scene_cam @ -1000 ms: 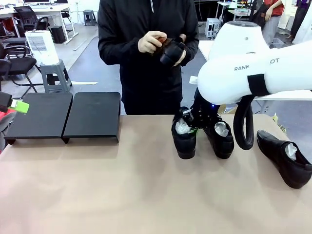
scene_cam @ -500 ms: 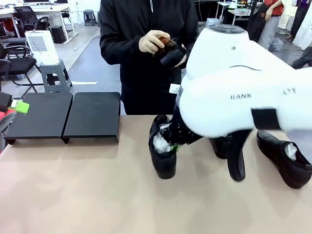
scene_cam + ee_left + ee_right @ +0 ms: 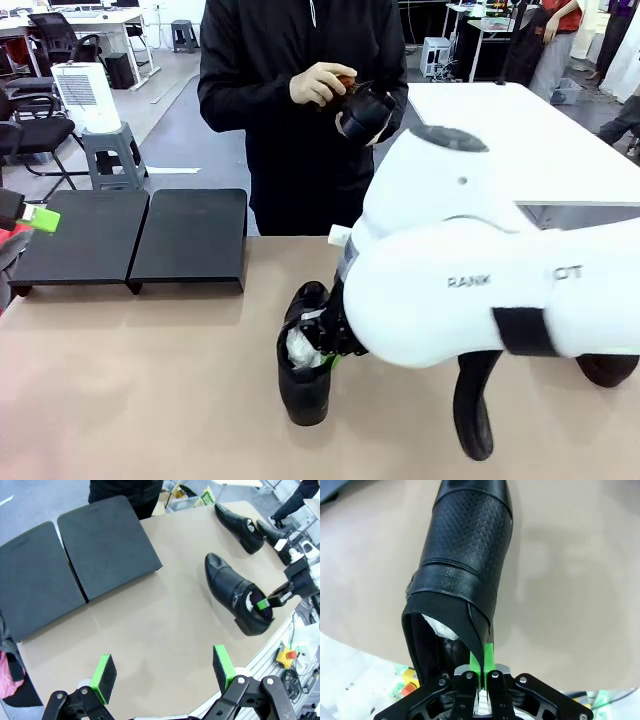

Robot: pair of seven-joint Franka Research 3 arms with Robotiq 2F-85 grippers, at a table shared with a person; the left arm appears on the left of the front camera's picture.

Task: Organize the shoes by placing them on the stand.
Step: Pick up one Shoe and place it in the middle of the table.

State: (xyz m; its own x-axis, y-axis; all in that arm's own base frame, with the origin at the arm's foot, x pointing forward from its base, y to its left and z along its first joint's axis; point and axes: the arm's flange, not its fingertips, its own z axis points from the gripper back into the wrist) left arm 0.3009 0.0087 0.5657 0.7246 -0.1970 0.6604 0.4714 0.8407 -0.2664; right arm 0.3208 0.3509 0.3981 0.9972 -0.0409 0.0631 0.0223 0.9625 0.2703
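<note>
Our right gripper (image 3: 482, 656) clenches only the thin collar of the shoe (image 3: 465, 555), which may slip out; left gripper (image 3: 164, 672) hangs released.

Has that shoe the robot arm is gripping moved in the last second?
Yes. The shoe has travelled left, closer to the stand, pinched at its rim by the right gripper.

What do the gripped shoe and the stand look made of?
Shoe: looks like black leather, semi-gloss, going by the perforated upper, stitched seams and soft highlights, with pale lining or stuffing inside. It could be synthetic. Stand: matte black panels with no glare and rounded corners, likely coated board or plastic; I cannot tell which.
</note>
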